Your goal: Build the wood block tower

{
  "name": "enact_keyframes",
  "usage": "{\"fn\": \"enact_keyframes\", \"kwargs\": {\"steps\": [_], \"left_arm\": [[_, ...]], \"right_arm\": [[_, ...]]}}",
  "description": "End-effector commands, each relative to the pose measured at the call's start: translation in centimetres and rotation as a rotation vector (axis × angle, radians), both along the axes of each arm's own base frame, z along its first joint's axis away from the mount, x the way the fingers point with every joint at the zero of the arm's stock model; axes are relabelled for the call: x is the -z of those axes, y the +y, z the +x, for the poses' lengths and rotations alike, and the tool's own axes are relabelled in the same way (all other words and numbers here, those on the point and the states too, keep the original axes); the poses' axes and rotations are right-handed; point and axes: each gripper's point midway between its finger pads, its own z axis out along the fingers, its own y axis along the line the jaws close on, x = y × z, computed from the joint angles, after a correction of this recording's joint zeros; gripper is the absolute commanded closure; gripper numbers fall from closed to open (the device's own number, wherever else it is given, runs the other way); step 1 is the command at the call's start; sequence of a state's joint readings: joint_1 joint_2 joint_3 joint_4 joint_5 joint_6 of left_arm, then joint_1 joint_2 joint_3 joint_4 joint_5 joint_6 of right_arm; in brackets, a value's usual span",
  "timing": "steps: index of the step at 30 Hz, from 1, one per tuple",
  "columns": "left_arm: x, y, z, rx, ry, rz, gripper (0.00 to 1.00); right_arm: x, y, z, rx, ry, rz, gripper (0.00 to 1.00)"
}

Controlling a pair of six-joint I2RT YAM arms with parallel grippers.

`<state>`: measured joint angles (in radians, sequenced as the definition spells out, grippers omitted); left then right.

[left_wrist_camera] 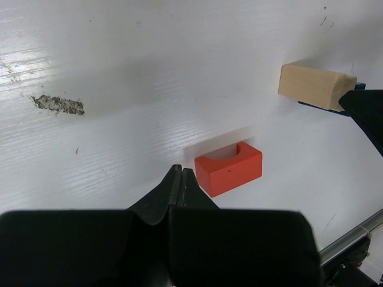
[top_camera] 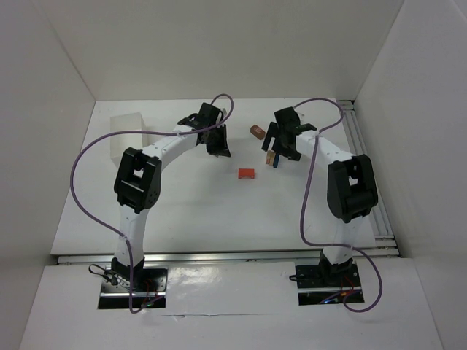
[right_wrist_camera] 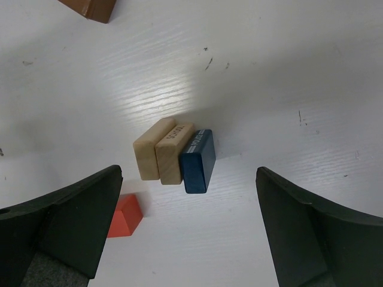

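1. Table (top_camera: 190, 211): white surface, with both arm bases at its near edge. The purple cables (top_camera: 80, 168) looping off each arm appear in the overhead view only.
2. Orange-red block (top_camera: 246, 173): nearest block to the bases, lying alone on the table between the two grippers. The left wrist view shows it (left_wrist_camera: 228, 168) just beyond the fingertips, with a half-round notch in its top. The right wrist view catches only a corner (right_wrist_camera: 125, 215).
3. Left gripper (top_camera: 220, 149): jaws fully closed, tips pressed together with nothing between them, as the left wrist view confirms (left_wrist_camera: 181, 176). It is clear of the orange-red block.
4. Right gripper (top_camera: 280, 149): jaws spread wide and holding nothing, hanging over a cluster of blocks.
5. Pale blocks (right_wrist_camera: 146, 158): two, long faces touching, with the blue block (right_wrist_camera: 199, 160) against the right-hand one. All three lie on the table between the open fingers and touch neither. The overhead view shows most of them, and the left wrist view shows one pale end (left_wrist_camera: 311, 86).
6. Brown block (top_camera: 256, 131): farther back, apart from the cluster, and clipped at the frame edge in the right wrist view (right_wrist_camera: 90, 7).
7. Tub (top_camera: 125, 138): translucent, far left, seen from overhead only.
8. Scuff mark (left_wrist_camera: 58, 104): seen in the left wrist view only.
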<state>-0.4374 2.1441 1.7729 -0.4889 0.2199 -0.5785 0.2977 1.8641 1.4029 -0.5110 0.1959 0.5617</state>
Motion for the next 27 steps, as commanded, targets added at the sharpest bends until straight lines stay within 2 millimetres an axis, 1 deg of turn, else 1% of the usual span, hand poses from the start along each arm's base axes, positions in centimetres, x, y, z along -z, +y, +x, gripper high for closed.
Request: {"fn": "enact_keyframes", "kwargs": {"steps": [1, 5, 6, 7, 9, 10, 11, 12, 13, 14, 16, 17, 18, 19, 21, 22, 24, 25, 27], "left_arm": [[-3.3, 0.1, 0.7, 0.003, -0.086, -0.025, 1.00], [-3.3, 0.1, 0.7, 0.003, -0.086, -0.025, 1.00], [-3.2, 0.2, 0.8, -0.003, -0.089, -0.019, 1.00], [-3.2, 0.2, 0.8, 0.004, -0.094, -0.014, 1.00], [-3.2, 0.2, 0.8, 0.004, -0.094, -0.014, 1.00], [-3.2, 0.2, 0.8, 0.004, -0.094, -0.014, 1.00], [-3.2, 0.2, 0.8, 0.004, -0.094, -0.014, 1.00], [-2.8, 0.2, 0.8, 0.004, -0.085, -0.010, 1.00], [-2.7, 0.2, 0.8, 0.004, -0.085, -0.010, 1.00], [-2.7, 0.2, 0.8, 0.004, -0.085, -0.010, 1.00], [-2.7, 0.2, 0.8, 0.004, -0.085, -0.010, 1.00], [-2.3, 0.2, 0.8, 0.004, -0.077, -0.007, 1.00], [-2.3, 0.2, 0.8, 0.004, -0.077, -0.007, 1.00], [-2.3, 0.6, 1.0, -0.005, -0.077, -0.006, 1.00], [-2.3, 0.5, 0.9, 0.001, -0.074, -0.013, 1.00], [-2.3, 0.5, 0.9, 0.001, -0.074, -0.013, 1.00], [-2.3, 0.5, 0.9, 0.001, -0.074, -0.013, 1.00], [-2.3, 0.5, 0.9, 0.001, -0.074, -0.013, 1.00], [-2.3, 0.5, 0.9, 0.001, -0.074, -0.013, 1.00]], "right_arm": [[-1.0, 0.6, 0.9, -0.012, -0.025, -0.011, 0.00], [-0.9, 0.7, 1.3, -0.020, -0.025, -0.017, 0.00], [-0.9, 1.1, 1.2, -0.029, -0.025, -0.017, 0.00], [-0.7, 1.2, 1.5, -0.029, -0.025, -0.017, 0.00], [-0.6, 1.1, 1.8, -0.023, -0.026, -0.025, 0.00], [-0.6, 1.1, 1.8, -0.023, -0.026, -0.025, 0.00], [0.0, 0.9, 1.6, -0.017, -0.009, -0.040, 0.00], [0.0, 1.3, 1.5, -0.026, -0.009, -0.040, 0.00], [-0.3, 1.4, 1.7, -0.026, -0.017, -0.038, 0.02], [0.1, 1.2, 1.7, -0.021, -0.011, -0.048, 0.03], [0.1, 1.2, 1.7, -0.021, -0.011, -0.048, 0.03], [0.1, 1.2, 1.7, -0.021, -0.011, -0.048, 0.05], [0.5, 1.2, 1.7, -0.021, -0.002, -0.051, 0.07], [0.5, 1.2, 1.7, -0.021, -0.002, -0.051, 0.07], [0.5, 1.2, 1.7, -0.021, -0.002, -0.051, 0.10], [0.9, 1.6, 1.5, -0.031, 0.006, -0.053, 0.10], [0.6, 1.7, 1.8, -0.030, -0.002, -0.051, 0.11], [1.1, 1.7, 1.7, -0.031, 0.008, -0.054, 0.11], [1.1, 1.7, 1.7, -0.031, 0.008, -0.054, 0.13]]}}
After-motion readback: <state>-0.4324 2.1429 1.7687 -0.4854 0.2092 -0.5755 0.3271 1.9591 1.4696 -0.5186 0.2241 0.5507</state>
